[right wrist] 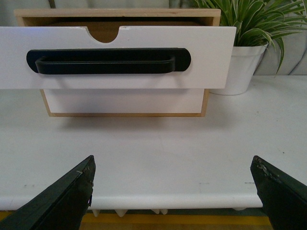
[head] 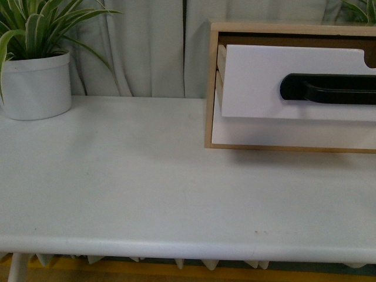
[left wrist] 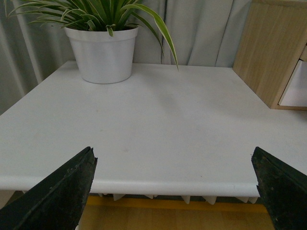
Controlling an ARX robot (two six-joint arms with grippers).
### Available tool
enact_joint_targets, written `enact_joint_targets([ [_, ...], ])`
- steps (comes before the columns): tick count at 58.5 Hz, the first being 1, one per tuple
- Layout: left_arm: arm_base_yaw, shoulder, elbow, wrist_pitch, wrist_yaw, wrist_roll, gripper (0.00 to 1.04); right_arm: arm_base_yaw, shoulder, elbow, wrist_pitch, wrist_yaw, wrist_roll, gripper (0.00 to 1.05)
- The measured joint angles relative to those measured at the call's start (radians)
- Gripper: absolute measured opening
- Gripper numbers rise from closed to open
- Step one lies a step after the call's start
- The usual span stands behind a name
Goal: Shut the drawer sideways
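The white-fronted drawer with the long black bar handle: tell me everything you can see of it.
The white-fronted drawer is the upper one in a light-wood cabinet, above a plain white drawer front. Its flat, matte front carries a long black bar handle set horizontally and a semicircular notch in the top edge. It stands pulled out, level, overhanging the white table. Nothing touches it; the open right gripper hangs short of it.
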Motion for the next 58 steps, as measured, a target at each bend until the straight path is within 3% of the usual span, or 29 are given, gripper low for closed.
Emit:
enact_joint_targets([
  [58, 0.0, 0.0, 0.0, 0.0, 0.0, 0.0, 0.98, 0.0, 0.0, 0.0, 0.0, 0.0, 0.0, 0.95],
])
